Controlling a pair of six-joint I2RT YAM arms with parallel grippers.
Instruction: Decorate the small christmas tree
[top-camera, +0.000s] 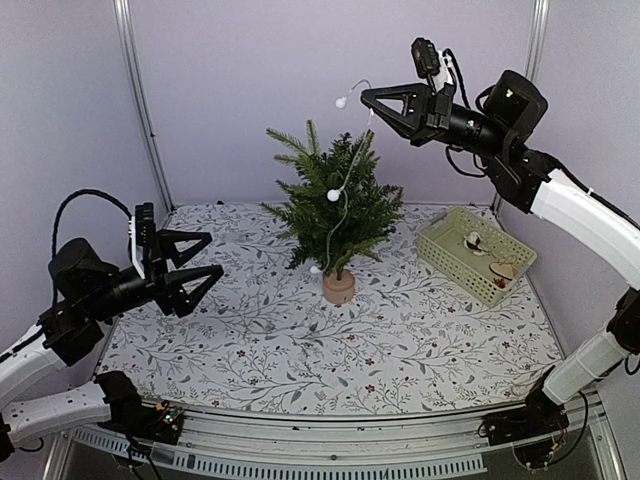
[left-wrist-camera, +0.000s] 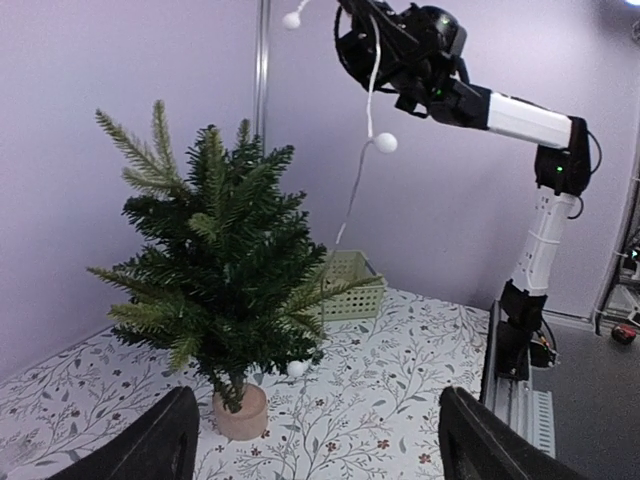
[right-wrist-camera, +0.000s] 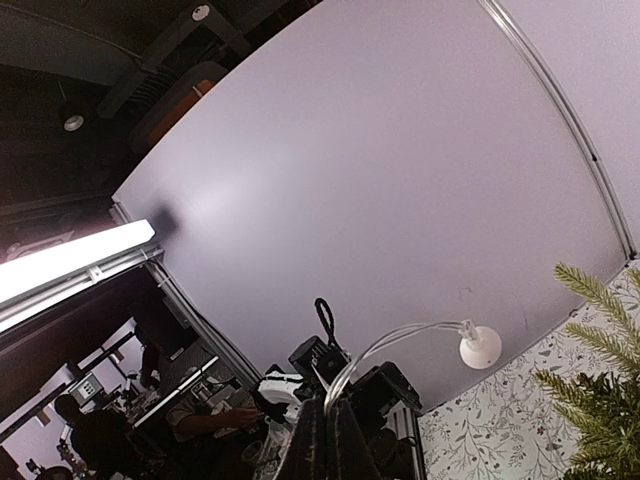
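The small christmas tree (top-camera: 335, 205) stands upright on its round tan base (top-camera: 339, 288) at mid-table; it also shows in the left wrist view (left-wrist-camera: 215, 270). My right gripper (top-camera: 368, 97) is high above and just right of the treetop, shut on a clear-wire garland (top-camera: 345, 185) with white balls. The garland hangs down the tree's front; one ball sticks out past the fingertips (right-wrist-camera: 480, 347), and the lowest ball (left-wrist-camera: 297, 368) hangs near the base. In the right wrist view the right gripper (right-wrist-camera: 335, 430) pinches the wire. My left gripper (top-camera: 213, 254) is open and empty, left of the tree, also seen from its wrist (left-wrist-camera: 320, 450).
A pale green basket (top-camera: 476, 255) with a few ornaments inside sits at the right rear of the floral tablecloth; it shows behind the tree in the left wrist view (left-wrist-camera: 350, 285). Purple walls and metal posts enclose the back and sides.
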